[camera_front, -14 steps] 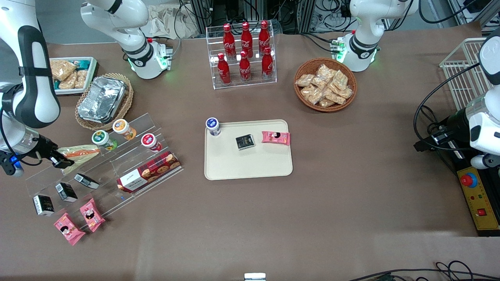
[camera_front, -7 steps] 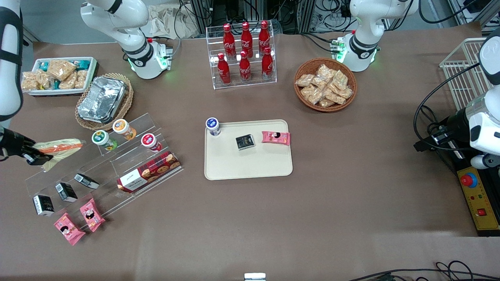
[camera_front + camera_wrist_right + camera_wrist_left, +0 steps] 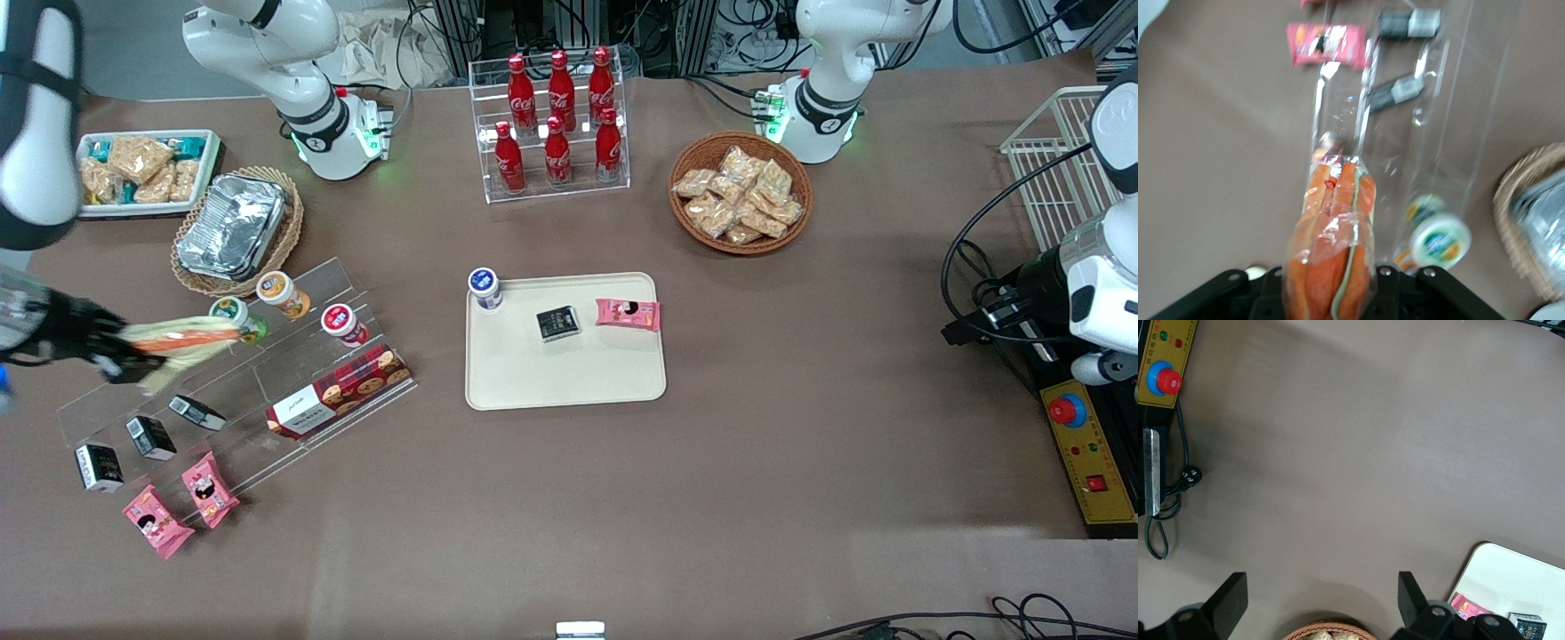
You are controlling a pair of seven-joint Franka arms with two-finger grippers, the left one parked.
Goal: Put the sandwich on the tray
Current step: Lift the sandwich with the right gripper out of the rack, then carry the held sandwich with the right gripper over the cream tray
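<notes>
Pinching the sandwich (image 3: 182,344) by one end, the hand (image 3: 124,364) hangs above the clear stepped rack (image 3: 236,382) at the working arm's end of the desk (image 3: 800,462), with the wedge lifted off the rack and pointing toward the cups. From the front, the tray (image 3: 569,382) lies well apart at mid-desk, holding a blue-lidded cup (image 3: 484,287) at one corner, a small black packet (image 3: 558,323) and a pink snack packet (image 3: 628,313). A wicker basket (image 3: 680,173) holds pale wrapped snacks, another wicker basket (image 3: 289,231) holds a foil container (image 3: 231,227), and a small white tray (image 3: 209,164) carries more snack bags. An acrylic stand (image 3: 622,173) holds six red cola bottles (image 3: 557,116).

Seen from the right wrist, the sandwich (image 3: 1335,257) sits clamped between the fingers (image 3: 1388,280), wrapped in clear glossy plastic, with orange layers and a thin green stripe. Below it lie the rack, a green-lidded cup (image 3: 1440,240) and a pink packet (image 3: 1328,45).

From the left wrist, only a corner of the tray (image 3: 1501,570) shows.
</notes>
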